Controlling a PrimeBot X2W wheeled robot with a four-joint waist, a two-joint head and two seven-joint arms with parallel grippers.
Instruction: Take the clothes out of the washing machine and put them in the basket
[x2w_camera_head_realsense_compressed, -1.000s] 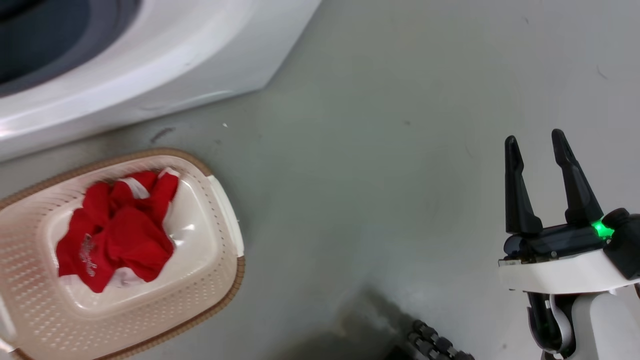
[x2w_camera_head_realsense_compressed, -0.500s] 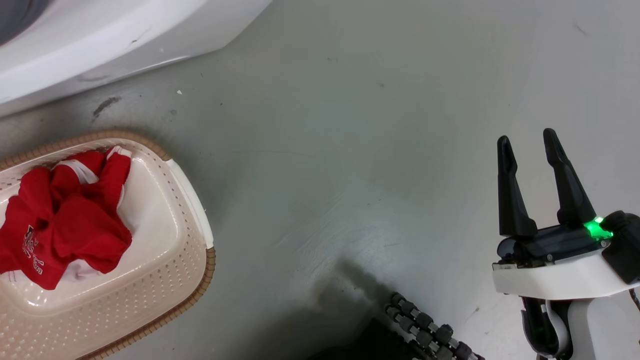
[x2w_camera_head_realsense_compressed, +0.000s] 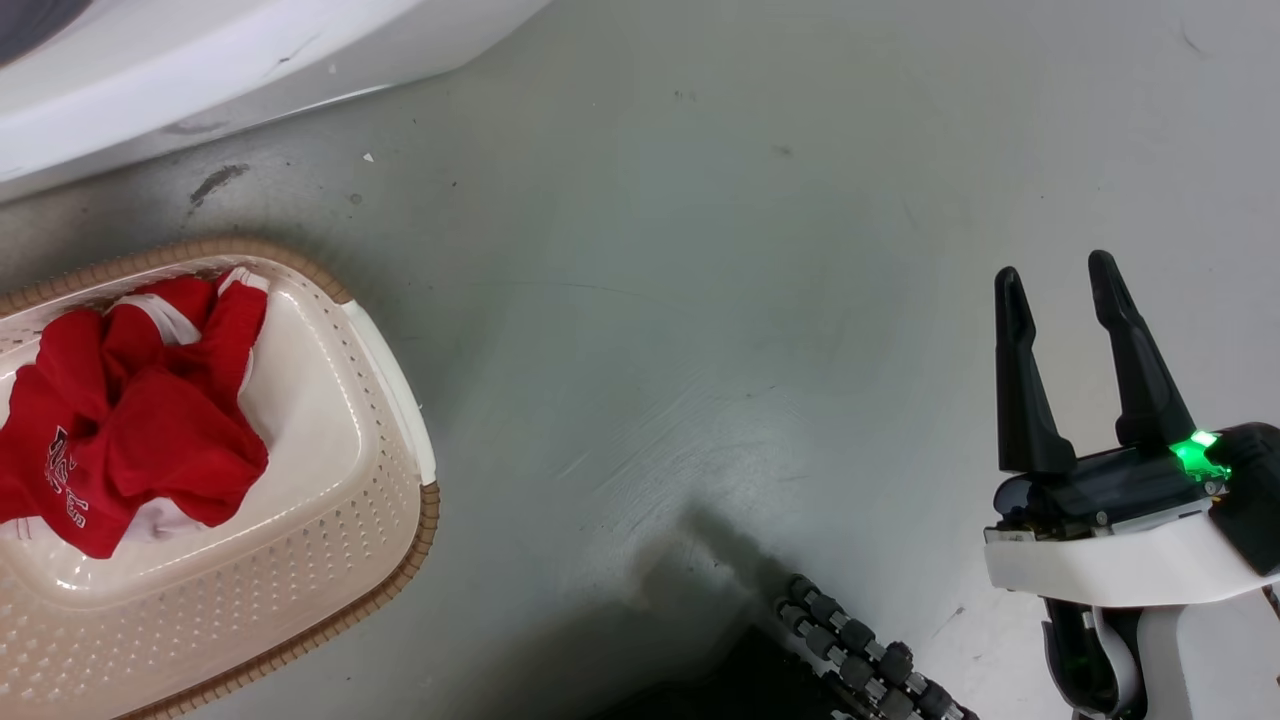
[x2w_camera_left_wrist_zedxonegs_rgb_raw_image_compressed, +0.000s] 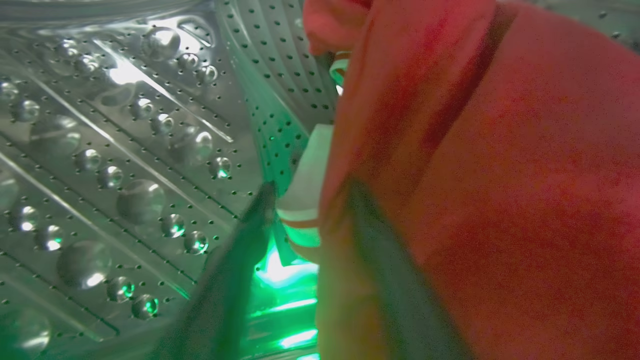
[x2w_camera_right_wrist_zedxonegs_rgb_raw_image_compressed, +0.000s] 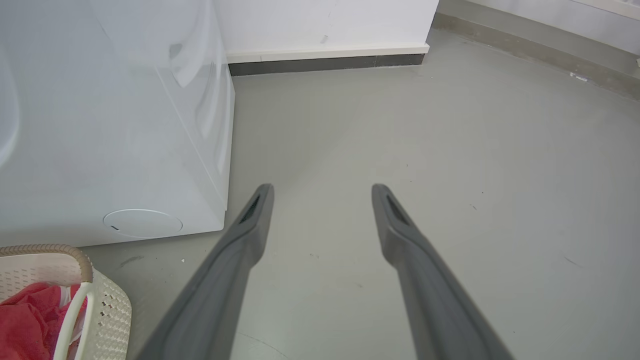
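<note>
Inside the drum, the red clothes crowd the right side and press around the left tool; only the left half of the drum is free. Outside, the floor ahead of the right tool is bare and wide. The washing machine and the basket stand on its left, close together.

Grey floor, smooth, slightly glossy, faint scratches around the middle. Dark scuff mark on it, small white speck near the scuff, apart from it. Dark shadow on the floor. Farther off, white wall, white ledge at its foot, dark skirting strip under that, meeting the floor.
</note>
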